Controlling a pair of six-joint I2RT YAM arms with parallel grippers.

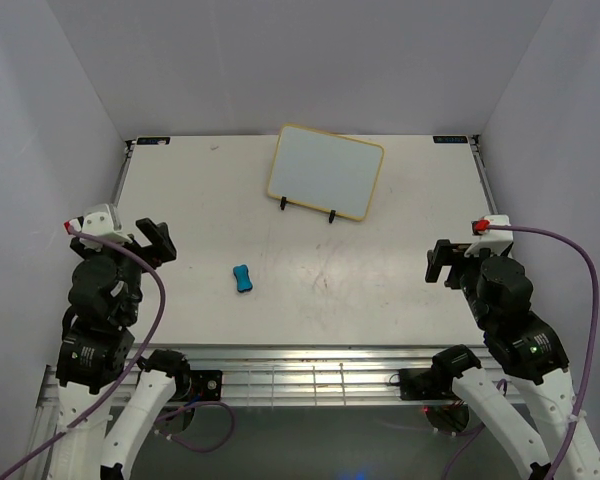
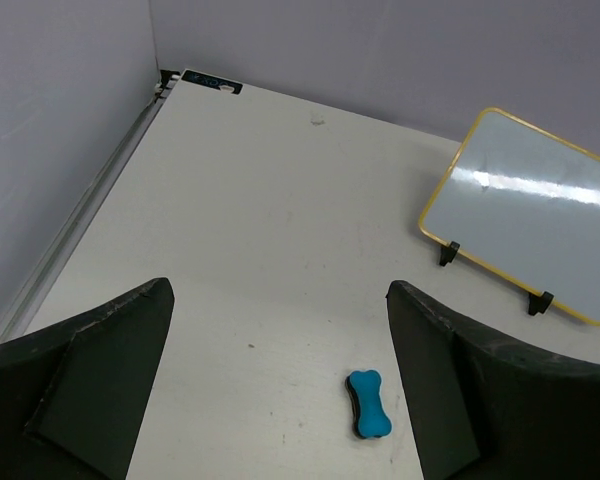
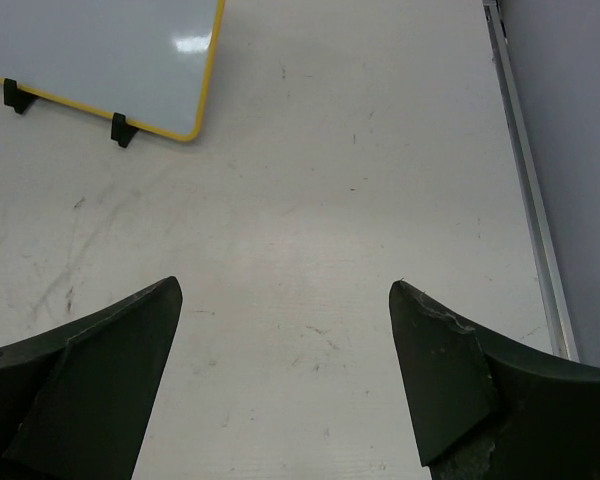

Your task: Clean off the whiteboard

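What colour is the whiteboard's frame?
Yellow frame on the whiteboard, clearest in the left wrist view.

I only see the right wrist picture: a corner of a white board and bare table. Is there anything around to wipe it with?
Observer: Yes, a blue eraser lies on the table, left of centre, apart from the whiteboard.
Operator: Is anything holding it?
Observer: No. The left end effector is open and empty, short of it.
Operator: Any writing on the board?
Observer: The top view shows its whole face; I see none.
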